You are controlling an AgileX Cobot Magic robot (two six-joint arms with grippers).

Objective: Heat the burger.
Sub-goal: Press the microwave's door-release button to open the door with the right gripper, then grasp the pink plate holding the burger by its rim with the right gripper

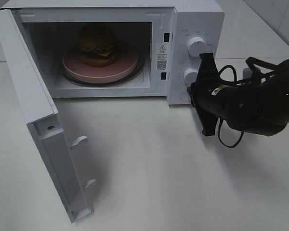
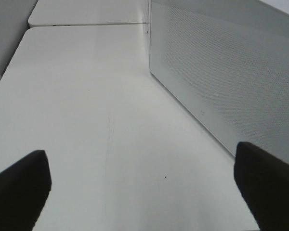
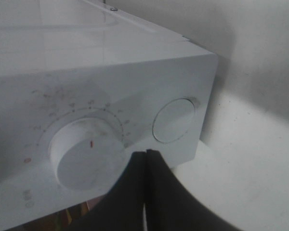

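Two states: right gripper (image 3: 147,154) pressed closed at microwave (image 3: 111,86) panel edge, left gripper (image 2: 140,161) wide over table (image 2: 86,120).

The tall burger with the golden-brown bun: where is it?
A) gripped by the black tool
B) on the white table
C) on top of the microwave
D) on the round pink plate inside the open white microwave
D: the tall burger with the golden-brown bun sits on the round pink plate inside the white microwave, whose door stands open.
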